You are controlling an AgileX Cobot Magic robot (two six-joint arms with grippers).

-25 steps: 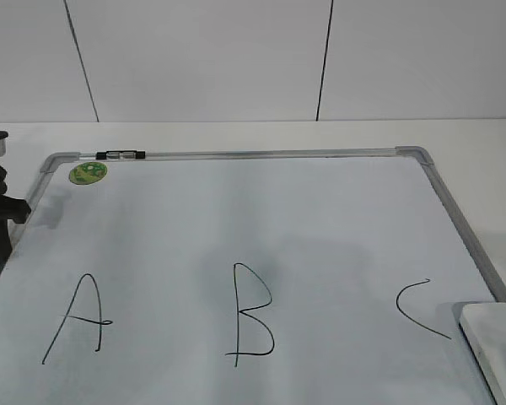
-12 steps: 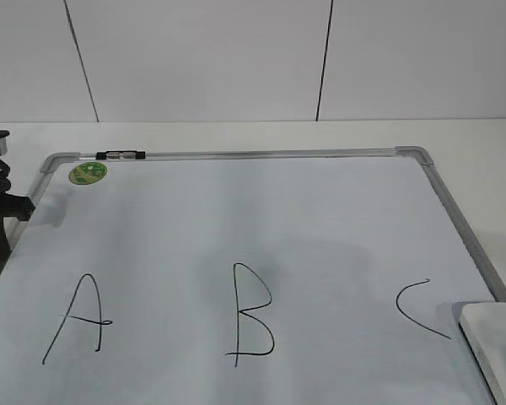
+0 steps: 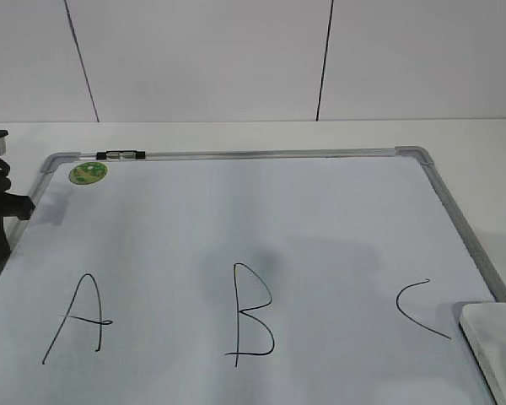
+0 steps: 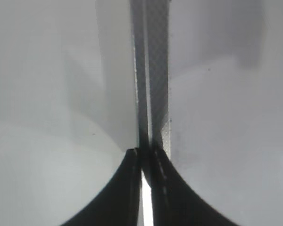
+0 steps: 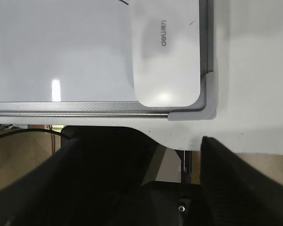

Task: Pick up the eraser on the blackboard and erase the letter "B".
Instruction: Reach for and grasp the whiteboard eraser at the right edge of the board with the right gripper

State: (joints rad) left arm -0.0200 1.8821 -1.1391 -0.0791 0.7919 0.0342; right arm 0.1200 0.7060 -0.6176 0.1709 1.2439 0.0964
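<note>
The white, oblong plastic eraser (image 3: 496, 348) with rounded corners lies flat on the big white dry-erase whiteboard (image 3: 236, 219) with its grey metal frame. It sits in the board's near right corner, just beside the frame's right edge. In the right wrist view the eraser (image 5: 169, 52) has small grey letters on top, and its rounded end is tucked close into the grey corner piece of the whiteboard (image 5: 61, 56).

Nothing is touching the eraser.

The thin black hand-drawn letter "B" (image 3: 251, 314) is in the middle of the board's near part, whole and dark. A black letter "A" (image 3: 74, 319) is to its left. A black letter "C" (image 3: 417, 308) is to its right, just beside the eraser. A round green sticker (image 3: 88, 173) sits in the far left corner of the board.

The right gripper (image 5: 170, 160) hangs off the board's near edge, below the eraser, with its two dark fingers (image 5: 89, 179) spread wide apart and holding nothing.

The left gripper (image 4: 146, 162) is over the board's left frame edge. Its dark fingers (image 4: 127, 188) are pressed almost together, with only a thin slit between them and nothing pinched.
</note>
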